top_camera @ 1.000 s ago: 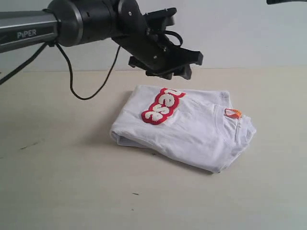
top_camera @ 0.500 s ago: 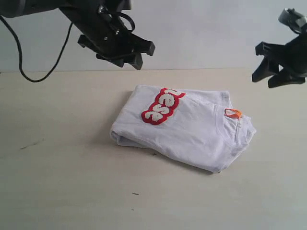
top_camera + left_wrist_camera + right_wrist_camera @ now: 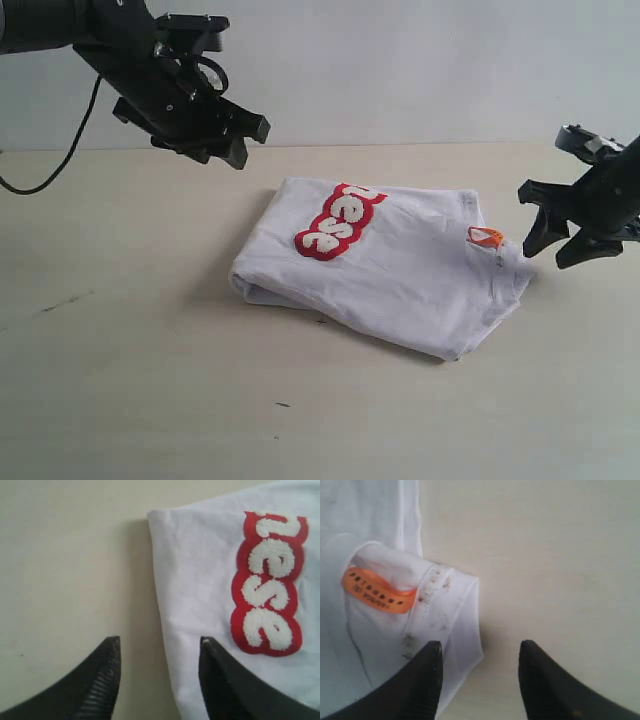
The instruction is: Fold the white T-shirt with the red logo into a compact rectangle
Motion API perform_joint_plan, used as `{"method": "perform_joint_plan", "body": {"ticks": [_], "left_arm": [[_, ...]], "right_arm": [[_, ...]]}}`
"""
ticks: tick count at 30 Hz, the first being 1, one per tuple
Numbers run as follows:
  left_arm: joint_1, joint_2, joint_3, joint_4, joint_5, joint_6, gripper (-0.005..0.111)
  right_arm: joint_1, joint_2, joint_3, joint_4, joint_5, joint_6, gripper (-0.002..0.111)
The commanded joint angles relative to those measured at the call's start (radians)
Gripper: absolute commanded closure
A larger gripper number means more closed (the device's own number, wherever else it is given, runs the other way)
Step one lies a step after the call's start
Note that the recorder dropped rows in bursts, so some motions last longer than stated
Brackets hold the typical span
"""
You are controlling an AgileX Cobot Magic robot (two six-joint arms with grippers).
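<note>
1. Exterior view: the broad beige desk (image 3: pixel 120 390) carries the large white short-sleeved cotton T-shirt (image 3: pixel 400 285). The shirt is already doubled into a thick, slightly skewed rectangle near the desk's middle, a little toward the far edge.
2. The red logo, fuzzy white letters in a thick red outline (image 3: pixel 340 222), lies on top of the bundle at its far-left part, with only some of its letters showing.
3. The black left gripper (image 3: pixel 245 142) hangs in the air over the desk's far-left area, jaws parted and empty. In the left wrist view the shirt's folded edge lies beneath them.
4. The black right gripper (image 3: pixel 551 250) sits low just beside the collar corner, toward the desk's right edge. Its jaws are also parted and grip nothing.
5. The small orange neck tag (image 3: pixel 485 237) sticks up at that corner.
6. The likely risk is that the right jaws pinch only the top ply or the tag. Lifting that would peel the stack open and undo the rectangle. A sideways nudge at the collar would skew the bundle further.
7. A second ago the left gripper hung over the shirt's far edge, close above the logo; it has since drawn back toward the far-left. The right gripper, then barely in view at the top, has come down to the collar corner. The shirt itself has not shifted.
</note>
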Motion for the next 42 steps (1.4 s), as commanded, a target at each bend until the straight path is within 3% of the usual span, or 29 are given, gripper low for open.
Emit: {"method": "perform_joint_plan", "body": {"ticks": [1,15,20,22,26,27,36,39,42], "left_arm": [[0.001,-0.01,0.019,-0.003,-0.037,0.011,0.059],[0.001,-0.01,0.019,-0.004,-0.048,0.014,0.059],[0.001,-0.01,0.019,-0.007,-0.048,0.014,0.059],[0.001,-0.01,0.019,-0.007,-0.048,0.014,0.059],[0.001,-0.01,0.019,-0.007,-0.048,0.014,0.059],[0.001,-0.01,0.019,-0.007,-0.048,0.019,0.059],[0.001,-0.01,0.019,-0.007,-0.107,0.032,0.059],[0.001,-0.01,0.019,-0.007,-0.111,0.051,0.059],[0.001,-0.01,0.019,-0.007,-0.111,0.053,0.059]], "right_arm": [[-0.004,0.033,0.002,0.042,-0.008,-0.019,0.061],[-0.004,0.076,0.002,0.253,0.087,-0.191,0.061],[-0.004,0.076,0.002,0.235,0.093,-0.198,0.062],[-0.004,0.073,0.0,0.242,0.093,-0.198,0.071],[-0.004,0.058,-0.033,0.297,0.145,-0.298,0.104],[-0.004,0.047,-0.038,0.331,0.163,-0.354,0.108],[0.0,-0.084,-0.04,0.677,0.246,-0.88,0.108],[0.007,-0.116,-0.04,0.726,0.162,-1.021,0.108],[0.02,-0.12,-0.049,0.76,-0.041,-1.029,0.108]]}}
